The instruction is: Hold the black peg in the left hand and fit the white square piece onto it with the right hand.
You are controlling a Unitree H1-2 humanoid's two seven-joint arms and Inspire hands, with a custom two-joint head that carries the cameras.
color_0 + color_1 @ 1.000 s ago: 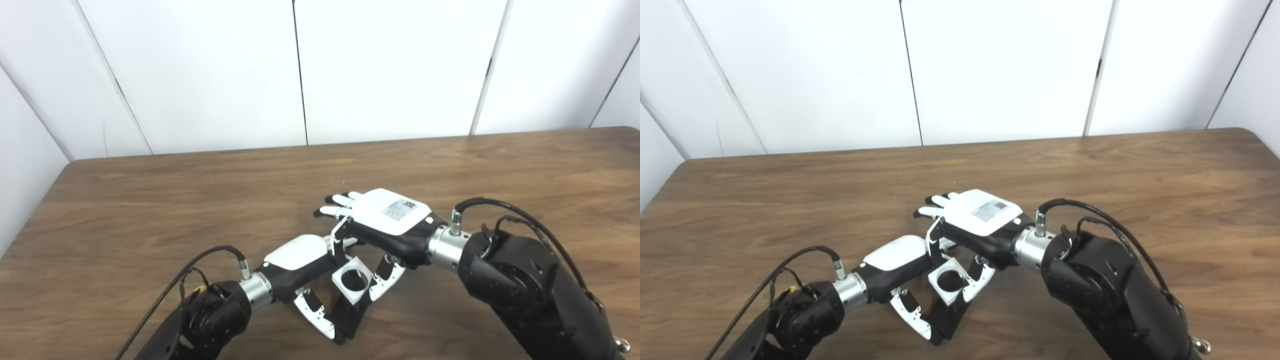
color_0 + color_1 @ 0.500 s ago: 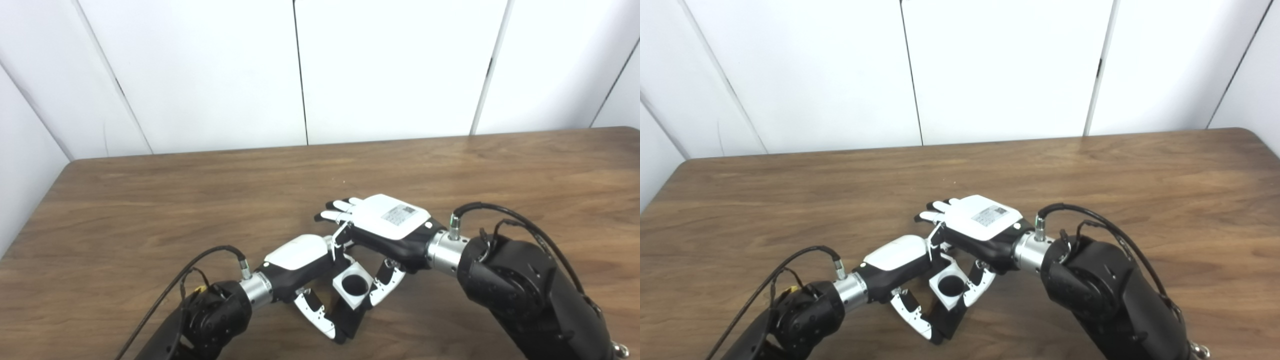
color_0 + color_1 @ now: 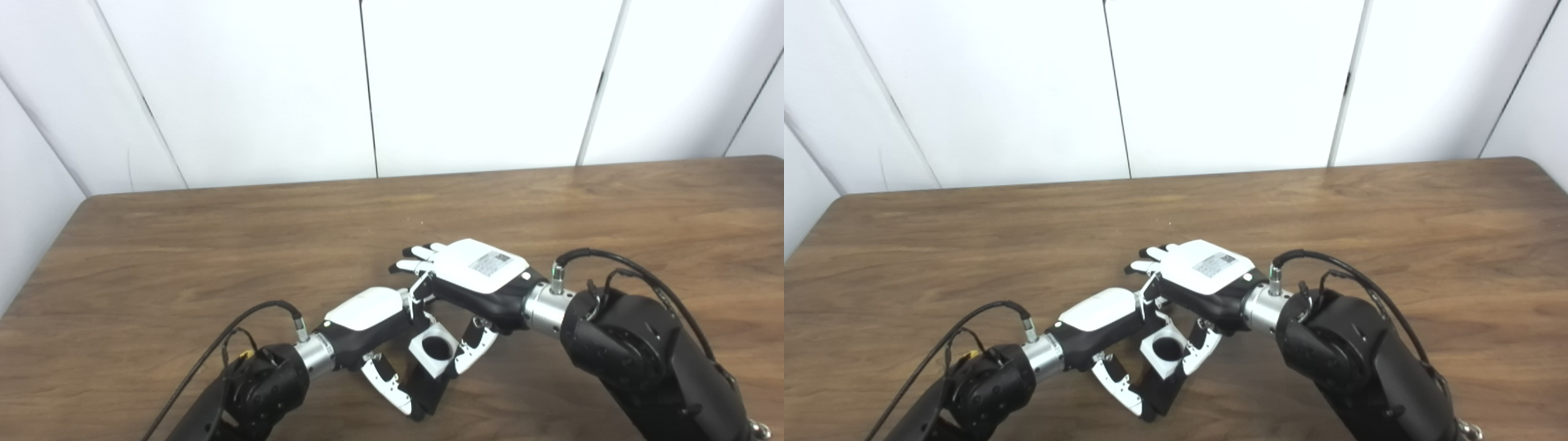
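Low on the wooden table (image 3: 184, 257), my left hand (image 3: 366, 317) holds the black peg (image 3: 429, 391), whose lower end shows between thumb and fingers. The white square piece (image 3: 433, 355) sits on the peg's top, tilted toward me, and its round hole looks black inside. My right hand (image 3: 479, 277) holds the white piece, pinching it between thumb and a bent finger, with the other fingers stretched out to the left. The two hands touch at the middle. The same piece appears in the right eye view (image 3: 1167, 354).
Black cables loop off both wrists (image 3: 269, 309) (image 3: 618, 263). White wall panels stand behind the table's far edge (image 3: 392, 177). The table's left edge runs diagonally at the left (image 3: 43, 263).
The white square piece has come down over the peg: its hole, showing light through a second ago, is now filled with black. My right hand has dropped slightly with it. The left hand held still.
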